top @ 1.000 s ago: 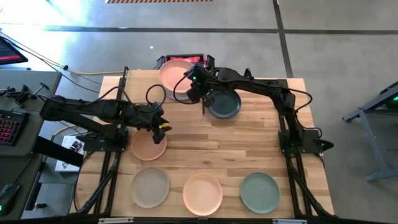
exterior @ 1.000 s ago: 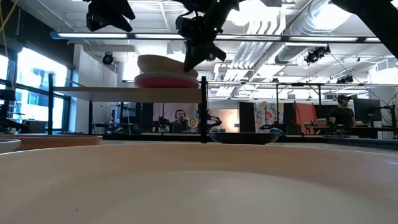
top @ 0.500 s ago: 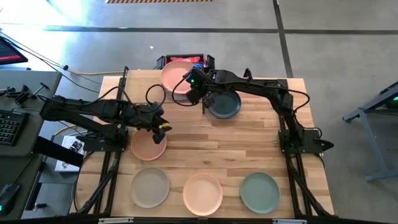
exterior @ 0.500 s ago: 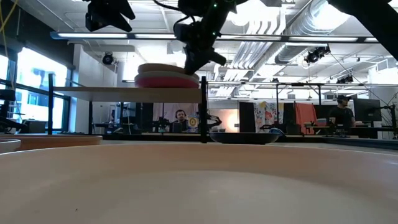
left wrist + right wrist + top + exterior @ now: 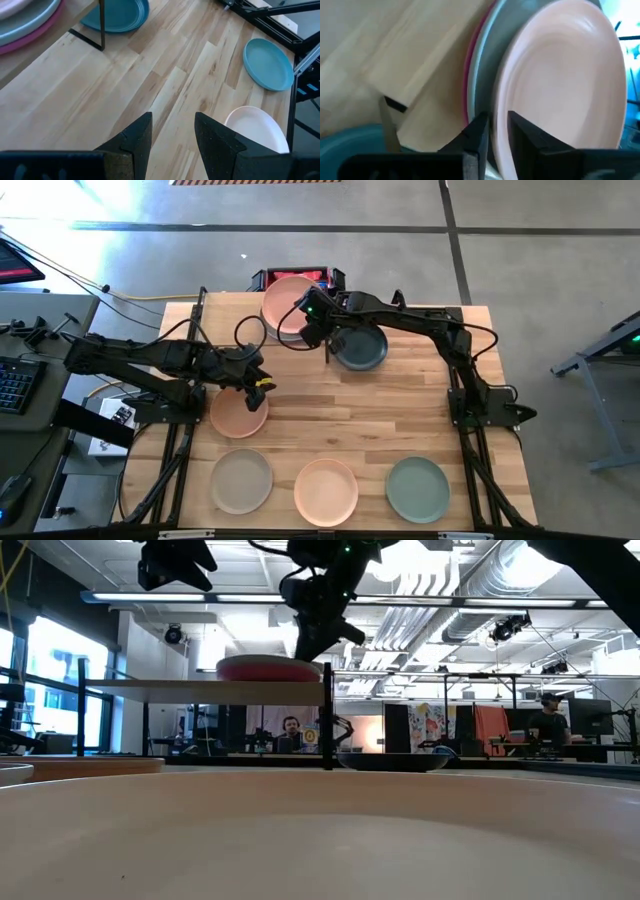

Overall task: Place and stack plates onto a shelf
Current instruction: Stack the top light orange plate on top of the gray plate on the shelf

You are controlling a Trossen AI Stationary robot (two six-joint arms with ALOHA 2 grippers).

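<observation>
Light: bright, from ceiling lamps point(image 5: 440, 560) and a window point(image 5: 45, 665) in the low view.
Glare: white patch on the floor point(image 5: 130, 202) beyond the table's far left corner.
Blur: near plate point(image 5: 320, 830) unfocused; plates point(image 5: 560, 85) soft in the right wrist view.

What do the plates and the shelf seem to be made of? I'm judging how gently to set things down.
The plates, such as the top peach plate, look like matte plastic or melamine: flat colour, soft sheen, though glazed ceramic is possible. The shelf looks like a light unfinished wood board with visible grain, on thin black metal legs.
</observation>
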